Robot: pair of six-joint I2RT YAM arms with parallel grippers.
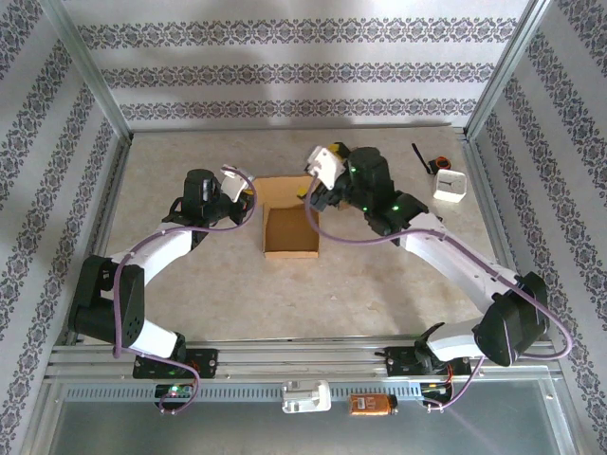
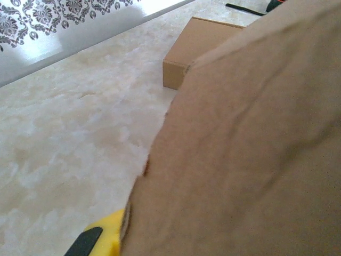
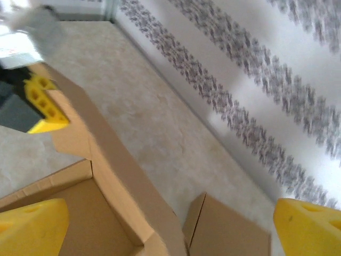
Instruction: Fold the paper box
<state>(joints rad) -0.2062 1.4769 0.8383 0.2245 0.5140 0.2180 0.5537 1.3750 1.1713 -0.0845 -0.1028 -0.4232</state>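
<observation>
My left gripper (image 1: 244, 195) is pressed together on the left end of the paper box's rear lid panel. Its yellow finger (image 2: 106, 239) shows at the card's edge in the left wrist view, and from the right wrist it can be seen pinching that panel from outside. The box sits mid-table between my two arms, open at the top, with its walls partly raised. It looks empty, just a bare cardboard floor. My right gripper (image 1: 312, 195) hangs over the box's rear right corner with its fingers (image 3: 32, 226) spread wide, gripping nothing. Another panel (image 3: 226, 229) shows just to the right. I judge this to be mid-fold: the rear lid panel is held upright while the right hand is free to take the next panel. That move calls for closing on the panel's edge and tucking it in without dragging the box. Far right stands a small white container (image 1: 450, 186); I cannot tell its contents.
</observation>
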